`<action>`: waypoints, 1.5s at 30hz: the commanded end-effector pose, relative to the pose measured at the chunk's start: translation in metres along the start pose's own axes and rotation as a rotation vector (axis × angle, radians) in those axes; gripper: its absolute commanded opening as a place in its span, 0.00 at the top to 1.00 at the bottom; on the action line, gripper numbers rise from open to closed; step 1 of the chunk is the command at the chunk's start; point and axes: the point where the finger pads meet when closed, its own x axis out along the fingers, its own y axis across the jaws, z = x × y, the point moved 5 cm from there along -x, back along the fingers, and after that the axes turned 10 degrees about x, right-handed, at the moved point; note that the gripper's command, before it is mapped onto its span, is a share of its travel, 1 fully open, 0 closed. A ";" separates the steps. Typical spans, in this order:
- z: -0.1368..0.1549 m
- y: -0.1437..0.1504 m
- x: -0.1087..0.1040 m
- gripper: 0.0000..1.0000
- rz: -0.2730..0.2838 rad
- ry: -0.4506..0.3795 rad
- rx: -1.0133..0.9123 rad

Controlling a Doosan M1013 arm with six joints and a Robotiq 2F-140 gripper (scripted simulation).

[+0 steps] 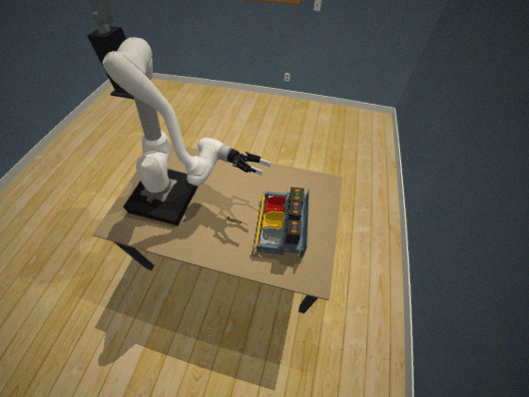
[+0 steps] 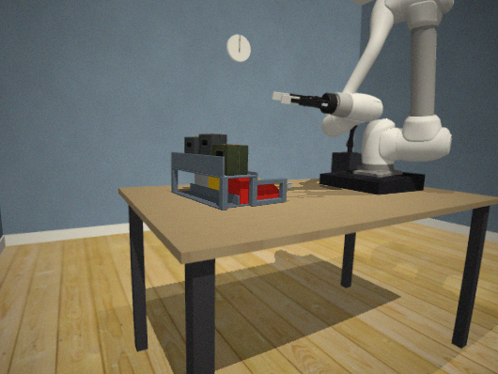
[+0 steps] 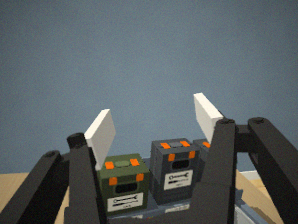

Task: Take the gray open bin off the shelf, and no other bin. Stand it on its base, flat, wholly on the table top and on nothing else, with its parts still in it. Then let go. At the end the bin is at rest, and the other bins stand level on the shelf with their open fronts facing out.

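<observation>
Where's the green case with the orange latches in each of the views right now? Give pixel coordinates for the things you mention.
Top: right of center, far end of the upper row, the green case (image 1: 296, 194) (image 2: 233, 160) (image 3: 123, 181).
Exterior: left of center, nearest of the cases.
Wrist: low, left of center.
Shared landmark: the blue-gray shelf (image 1: 306, 219) (image 2: 197, 163) (image 3: 172, 208).
</observation>
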 end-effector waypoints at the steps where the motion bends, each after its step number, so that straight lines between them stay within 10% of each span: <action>1: 0.001 0.009 -0.020 0.43 0.001 -0.002 -0.001; 16: 0.001 0.020 -0.048 0.43 0.001 -0.002 -0.001; 45: 0.001 0.016 -0.039 0.43 0.001 -0.002 -0.001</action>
